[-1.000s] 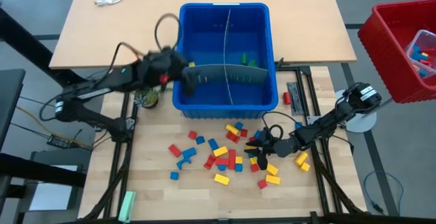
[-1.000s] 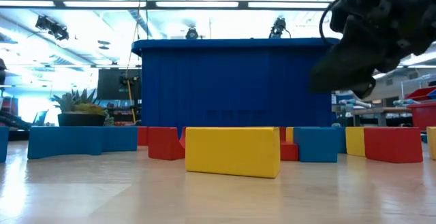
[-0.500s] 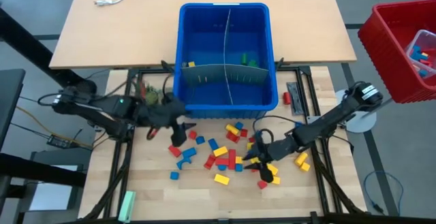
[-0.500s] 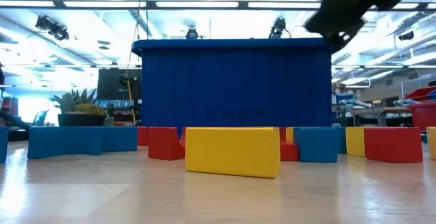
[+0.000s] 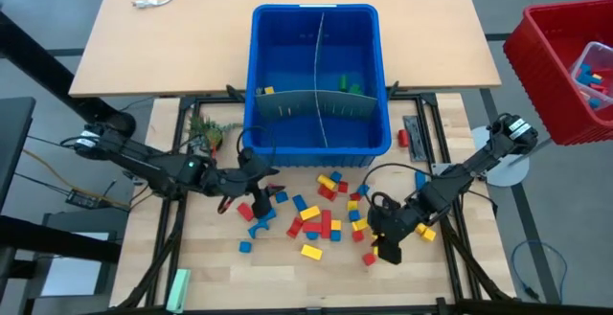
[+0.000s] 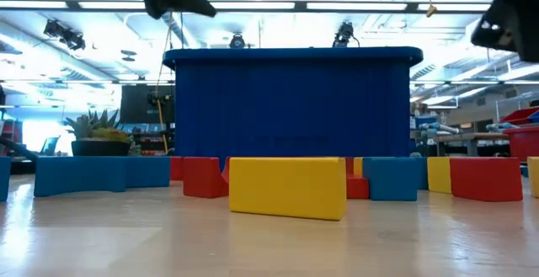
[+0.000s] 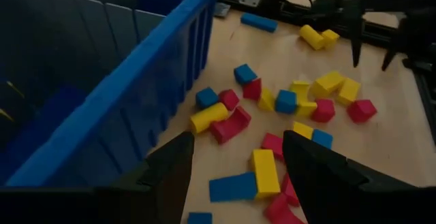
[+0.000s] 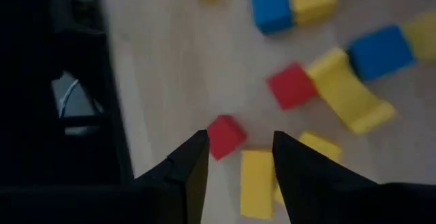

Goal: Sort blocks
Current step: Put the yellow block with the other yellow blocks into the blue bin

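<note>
Many small red, yellow and blue blocks (image 5: 316, 214) lie loose on the wooden table in front of the blue bin (image 5: 321, 76). Green blocks (image 5: 350, 85) and a yellow one (image 5: 268, 91) lie inside the bin. My left gripper (image 5: 261, 183) hangs open above the left end of the pile, close to the bin's near wall (image 7: 136, 94), with nothing between its fingers (image 7: 236, 139). My right gripper (image 5: 388, 248) hangs open over the pile's near right end, pointing steeply down. A red block (image 8: 225, 135) and a yellow one (image 8: 255, 176) show on the table below it.
A red basket (image 5: 565, 66) stands off the table at the right. A small plant (image 5: 206, 133) sits left of the bin, a grey ridged panel (image 5: 414, 133) and a lone red block (image 5: 403, 138) to its right. A pale green bar (image 5: 179, 286) lies at the near left.
My left gripper has swung from over the bin's near left corner toward the table's near edge and down, to the left end of the pile. My right gripper has risen from the pile, tipped more steeply downward and drifted toward the near edge. No block has moved.
</note>
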Controlling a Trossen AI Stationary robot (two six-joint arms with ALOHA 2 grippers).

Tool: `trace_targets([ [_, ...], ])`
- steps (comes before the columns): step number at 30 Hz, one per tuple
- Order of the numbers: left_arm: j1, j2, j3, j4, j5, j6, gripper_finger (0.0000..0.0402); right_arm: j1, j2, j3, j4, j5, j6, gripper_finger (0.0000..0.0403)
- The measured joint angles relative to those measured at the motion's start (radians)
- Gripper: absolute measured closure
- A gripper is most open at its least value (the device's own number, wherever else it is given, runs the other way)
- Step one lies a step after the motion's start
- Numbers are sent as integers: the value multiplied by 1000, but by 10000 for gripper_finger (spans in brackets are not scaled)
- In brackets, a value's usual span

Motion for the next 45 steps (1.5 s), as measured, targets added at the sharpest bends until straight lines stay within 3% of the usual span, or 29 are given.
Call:
trace_targets([
  [5,1,0,-68,100,0,-3,168,14,8,-17,-138,43,147,220],
  [10,0,4,-104,154,6,-4,168,32,8,-53,-132,88,203,169],
  [15,-4,22,-156,202,90,-7,168,39,8,-105,-51,104,207,146],
  [24,-32,102,-245,390,103,-3,168,44,8,-196,66,147,200,165],
  [38,-32,183,-251,469,126,-4,168,99,8,-269,206,233,205,190],
  [45,-32,184,-251,468,126,-4,168,107,78,-269,259,206,222,190],
])
